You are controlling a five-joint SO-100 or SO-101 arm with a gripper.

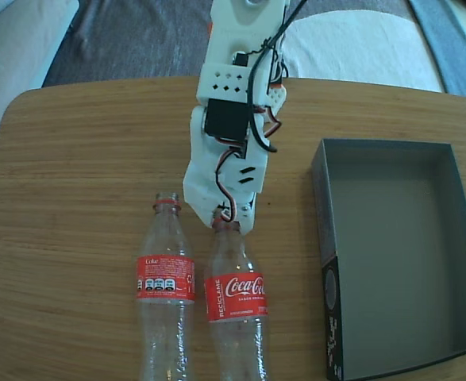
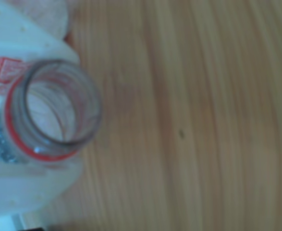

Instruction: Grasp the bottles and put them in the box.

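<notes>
Two clear Coca-Cola bottles with red labels and no caps lie side by side at the near edge of the wooden table, necks pointing away in the fixed view. The left bottle lies free. My white gripper reaches down onto the neck of the right bottle. In the wrist view the open mouth and red neck ring of this bottle sit between my two white fingers, which press on it from both sides; gripper shut on the neck. The dark grey box stands to the right with nothing in it.
The round-cornered wooden table has bare room at the left and far side. Grey and white cushions lie beyond the far edge. About 60 pixels of wood separate the right bottle from the box wall.
</notes>
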